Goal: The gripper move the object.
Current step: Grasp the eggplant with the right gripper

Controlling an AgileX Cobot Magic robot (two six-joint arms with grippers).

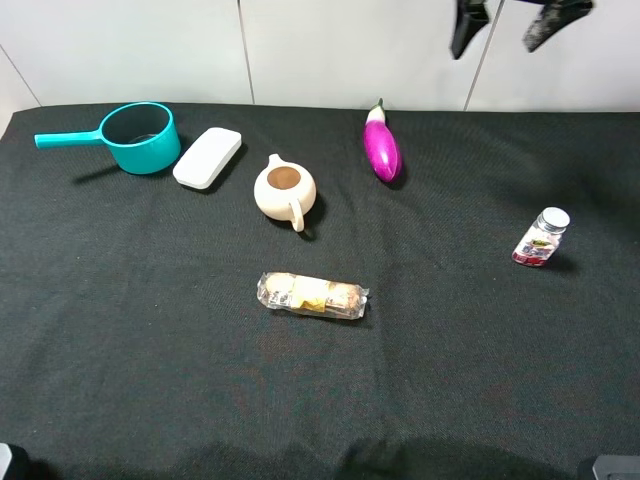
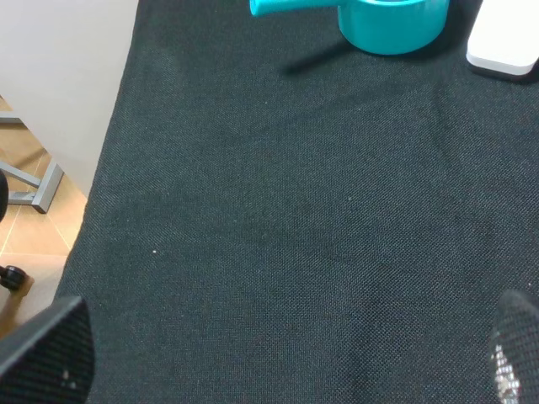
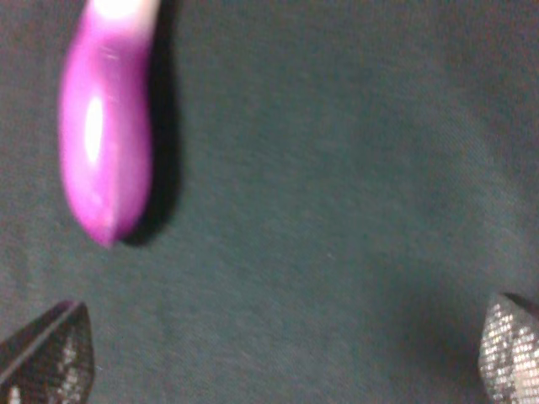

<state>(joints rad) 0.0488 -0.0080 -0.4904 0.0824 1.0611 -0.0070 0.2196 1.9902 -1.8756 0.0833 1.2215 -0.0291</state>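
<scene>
Right tool (image 1: 510,22) high over the far edge of the worktop (image 1: 150,350), right of the middle. Two dark fingers spread wide: released, with nothing between them. Same in the right wrist view (image 3: 278,353): mesh-patterned fingertips (image 3: 46,358) far apart, only black cloth in the gap.

Eggplant (image 1: 381,148) flat on the cloth near the far edge, a little right of centre. Green stem toward the back wall, white neck behind it, rounded purple end toward the near side. Below the right tool and to its left, well apart from it and untouched. In the right wrist view, eggplant (image 3: 105,151) beyond the fingertips and toward one side of the gap, glossy, with a dark shadow along one flank.

Left tool (image 2: 278,362) visible in the left wrist view only: fingertips (image 2: 42,358) wide apart, bare cloth between, released and empty. Beyond it, teal pot (image 2: 392,21) and a corner of a white box (image 2: 505,42).

Elsewhere on the worktop:
- Teal pot (image 1: 140,137) at far left, handle pointing left.
- White box (image 1: 207,157) just beside the pot, to its right.
- Cream teapot (image 1: 285,190) left of the eggplant and nearer the front, apart from it.
- Clear-wrapped roll (image 1: 312,295) near the middle.
- Small jar (image 1: 541,238) with a white cap at the right, tilted.
</scene>
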